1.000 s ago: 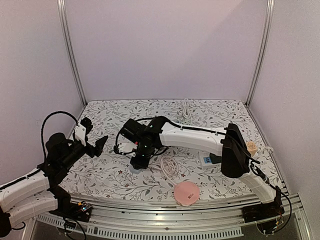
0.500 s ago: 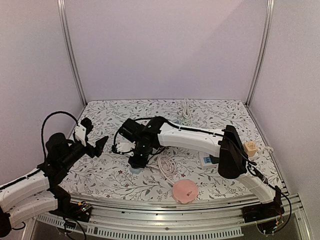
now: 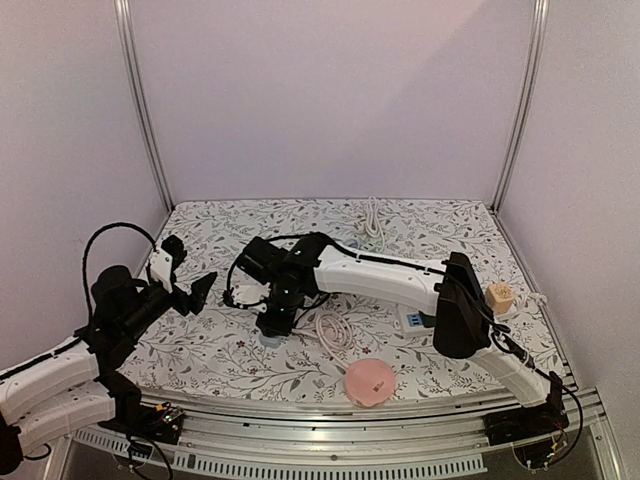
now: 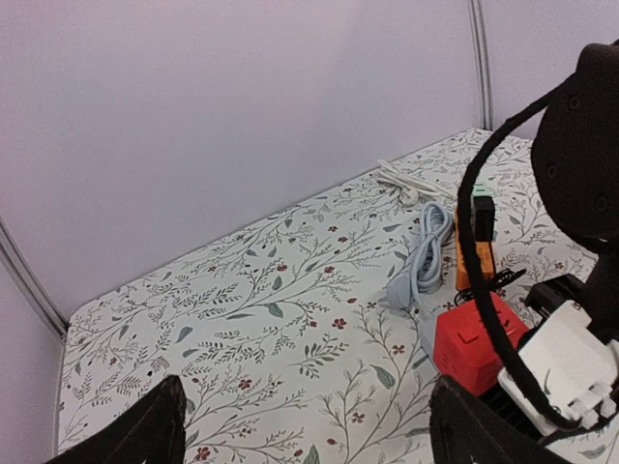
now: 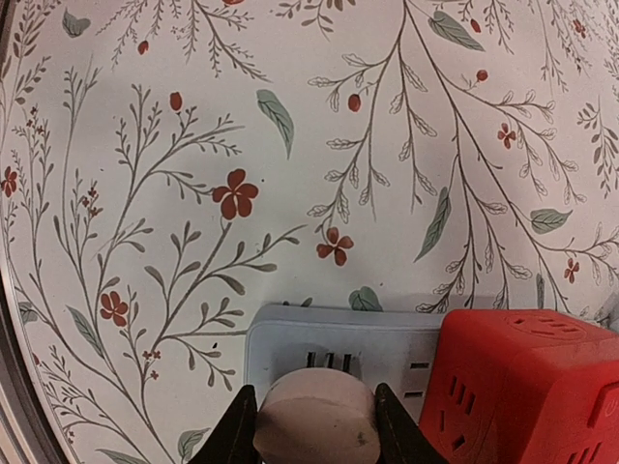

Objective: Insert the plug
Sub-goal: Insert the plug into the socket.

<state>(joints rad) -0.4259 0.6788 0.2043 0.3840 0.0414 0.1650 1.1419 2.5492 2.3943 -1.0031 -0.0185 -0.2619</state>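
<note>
We see the right gripper (image 5: 315, 430) pinching a rounded pale pink plug (image 5: 316, 411) — one black finger (image 5: 235, 430) on each side, pressed against it. The plug sits right over the slots of a pale grey plastic socket strip (image 5: 290, 338), at the strip's near edge in the wrist view; we cannot tell whether the prongs are in, since the plug body hides them. A red cube-shaped plastic adaptor (image 5: 527, 382) stands on the same strip, just beside the plug on its right. The strip lies flat on the white floral-printed tablecloth (image 5: 193, 145).

From the top camera, the right arm reaches across to the left-centre of the table, wrist bent down over the strip. The left gripper (image 3: 195, 290) hangs above the cloth at the left side, well apart from the strip; its jaws are spread wide with nothing between them. Its wrist camera looks across at the red adaptor; a grey bundled cable (image 4: 426, 256) lies beyond that, and a thin white cable (image 4: 401, 182) lies near the back wall.

Other items on the cloth — a white coiled cable (image 3: 336, 332) lies just right of the right gripper; a round pink disc (image 3: 371, 384) sits near the front edge; a white power strip with blue marks (image 3: 414, 320) lies under the right arm's elbow; a beige cube-shaped adaptor (image 3: 500, 296) sits near the right edge.
</note>
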